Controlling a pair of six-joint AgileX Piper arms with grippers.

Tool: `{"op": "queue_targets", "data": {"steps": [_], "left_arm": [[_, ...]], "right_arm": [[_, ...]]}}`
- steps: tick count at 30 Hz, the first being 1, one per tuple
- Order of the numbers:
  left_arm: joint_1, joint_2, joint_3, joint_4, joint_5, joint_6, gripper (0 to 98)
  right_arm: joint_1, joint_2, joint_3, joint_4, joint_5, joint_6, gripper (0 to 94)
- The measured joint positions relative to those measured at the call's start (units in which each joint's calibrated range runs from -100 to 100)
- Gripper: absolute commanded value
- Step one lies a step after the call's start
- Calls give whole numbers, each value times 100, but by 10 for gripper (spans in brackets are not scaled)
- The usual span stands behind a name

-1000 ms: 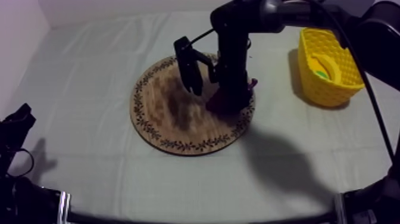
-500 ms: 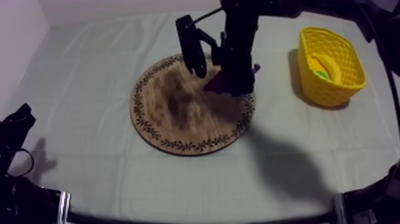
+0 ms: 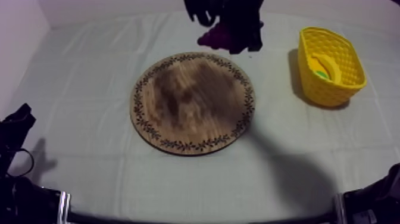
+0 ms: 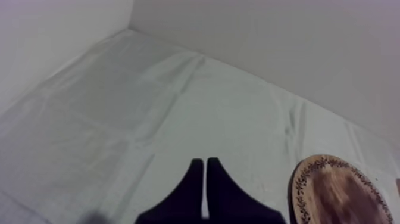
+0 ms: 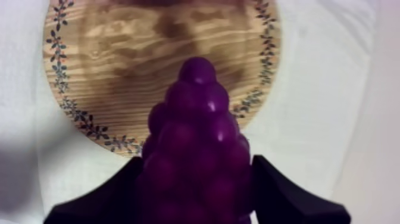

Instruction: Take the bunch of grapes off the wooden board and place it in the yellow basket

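Observation:
My right gripper (image 3: 229, 30) hangs high over the board's far edge, shut on the purple bunch of grapes (image 3: 215, 37). In the right wrist view the grapes (image 5: 196, 155) sit between the two black fingers (image 5: 291, 202), lifted well above the round wooden board (image 5: 161, 65). The board (image 3: 191, 101) lies bare in the middle of the table. The yellow basket (image 3: 342, 56) stands at the right, to the right of the held grapes. My left gripper (image 4: 205, 170) rests low at the left with its fingers together as a narrow wedge, well away from the board.
A yellow fruit with a green patch (image 3: 324, 67) lies inside the basket. Grey-white cloth (image 3: 89, 77) covers the table around the board. A wall (image 4: 268, 36) runs along the far side.
My right gripper has risen off the board with the grapes and moved toward the far edge. The board is now bare. The left arm has not moved.

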Motion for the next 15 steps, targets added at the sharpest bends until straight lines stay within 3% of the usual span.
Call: {"op": "queue_targets", "data": {"steps": [6, 15], "left_arm": [[0, 0, 0, 0, 0, 0, 0], [0, 0, 0, 0, 0, 0, 0]], "right_arm": [[67, -351, -134, -41, 214, -176, 377], [390, -769, 213, -40, 93, -750, 376]]}}
